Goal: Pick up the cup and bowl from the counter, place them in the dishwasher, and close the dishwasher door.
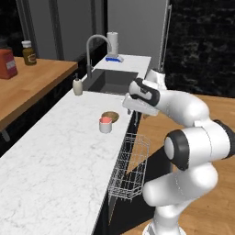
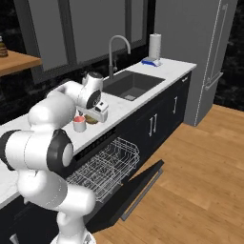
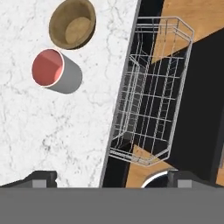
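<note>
The cup (image 1: pixel 105 125) and the bowl (image 1: pixel 110 116) stand side by side on the white marble tabletop (image 1: pixel 59 151), close to its front edge and right above the open dishwasher (image 2: pixel 102 174), so each needs only a short carry down into the rack. The cup stands upright with its red mouth up, and the brown bowl sits just beyond it toward the sink (image 1: pixel 110 81), the two nearly touching. The dishwasher door (image 2: pixel 136 188) lies folded down, and the wire rack (image 3: pixel 151 87) is pulled out over it, empty and ready to receive them. The tool (image 3: pixel 111 179) hangs above the tabletop edge, pointing down, near both dishes but touching neither; in the hand view its two tips stand wide apart with nothing between them. Neither pickup appears begun, and the cup looks the easier first grasp.
</note>
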